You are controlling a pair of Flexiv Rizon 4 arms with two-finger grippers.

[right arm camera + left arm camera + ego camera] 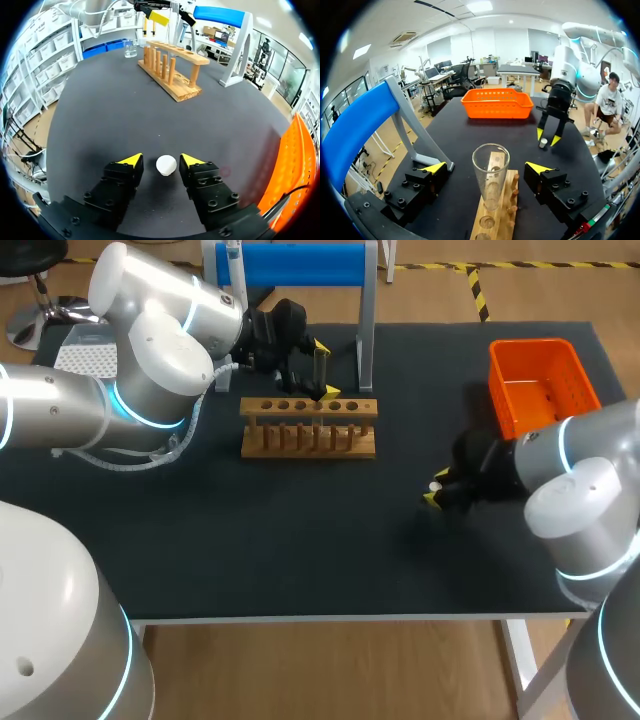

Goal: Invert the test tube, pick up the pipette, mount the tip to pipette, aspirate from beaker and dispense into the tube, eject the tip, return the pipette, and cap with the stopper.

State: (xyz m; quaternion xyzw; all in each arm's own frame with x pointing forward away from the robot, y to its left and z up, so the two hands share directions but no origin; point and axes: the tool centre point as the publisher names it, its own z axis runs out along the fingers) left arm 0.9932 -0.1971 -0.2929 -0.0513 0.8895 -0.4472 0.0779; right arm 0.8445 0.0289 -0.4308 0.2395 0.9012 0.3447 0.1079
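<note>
The test tube (491,175) stands upright in the wooden rack (308,430), between the spread fingers of the left gripper (486,168), which do not touch it. At the rack's 4 o'clock, the white stopper (166,165) sits on the table (300,540) between the parted fingers of the right gripper (161,160). An orange basket (530,344) lies at the rack's 2 o'clock, and a blue stand (300,265) at its 12.

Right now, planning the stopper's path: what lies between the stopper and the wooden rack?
Only bare black table lies between the stopper and the wooden rack, clearest in the right wrist view; the head view agrees.
</note>
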